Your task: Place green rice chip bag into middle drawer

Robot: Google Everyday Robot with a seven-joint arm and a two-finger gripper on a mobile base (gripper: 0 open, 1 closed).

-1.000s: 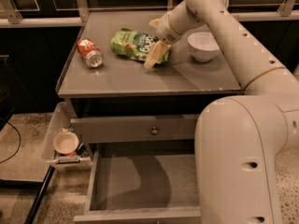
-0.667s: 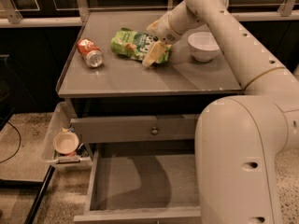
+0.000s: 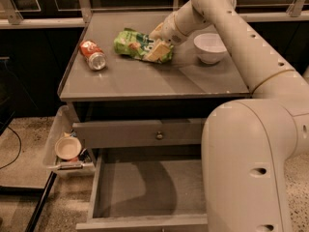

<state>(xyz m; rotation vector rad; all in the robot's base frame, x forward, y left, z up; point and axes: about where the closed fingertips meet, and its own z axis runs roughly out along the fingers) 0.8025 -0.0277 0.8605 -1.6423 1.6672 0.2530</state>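
The green rice chip bag [image 3: 137, 45] lies on the grey table top, left of centre at the back. My gripper [image 3: 158, 47] is down on the bag's right end, one pale finger [image 3: 157, 51] lying over it. The arm reaches in from the right. The middle drawer [image 3: 149, 190] stands pulled open below the table, its grey floor bare with a darker shadow. Above it is a shut drawer front with a small round knob [image 3: 159, 135].
An orange-red soda can [image 3: 93, 54] lies on its side at the table's left. A white bowl [image 3: 210, 47] stands right of the gripper. A clear bin with a small bowl [image 3: 67, 147] sits on the floor at the left. My robot body [image 3: 251, 168] fills the lower right.
The gripper has shifted slightly left and down onto the bag's right end. The bag has crumpled and shifted slightly; the can and bowl have not visibly moved.
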